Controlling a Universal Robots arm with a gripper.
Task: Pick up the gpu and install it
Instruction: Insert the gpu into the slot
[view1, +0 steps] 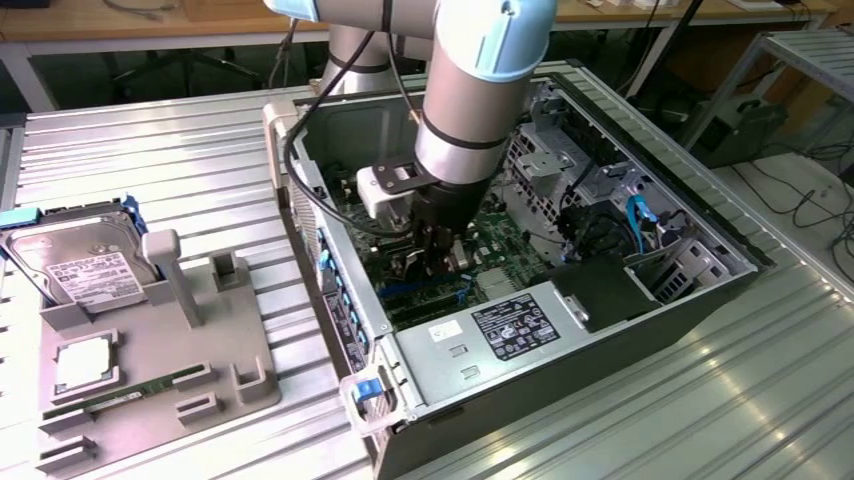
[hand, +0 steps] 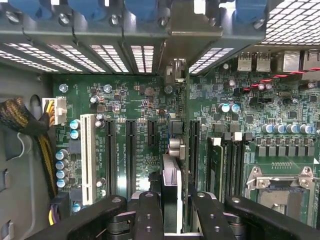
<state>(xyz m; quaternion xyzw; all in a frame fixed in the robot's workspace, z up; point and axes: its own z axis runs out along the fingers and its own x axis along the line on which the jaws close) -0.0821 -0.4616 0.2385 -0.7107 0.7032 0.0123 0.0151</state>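
The ribbed metal desk (view1: 747, 400) carries the open black computer case (view1: 694, 290), the landmark. Beside the case sits a grey plastic parts holder (view1: 160, 380) with a silver labelled hard drive (view1: 80, 265). Inside the case, above the green motherboard (hand: 130, 145), the black claw (hand: 170, 210) pinches the thin flat gpu (hand: 170, 185) edge-on, between black expansion slots (hand: 131, 155).

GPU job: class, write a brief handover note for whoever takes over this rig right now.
Gripper: shut on the gpu, inside the open case.
Gpu: held edge-on over the motherboard, in line with its slots.
Done: gpu picked up and brought into the case.
Left: gpu not released; whether it is seated in a slot cannot be told.
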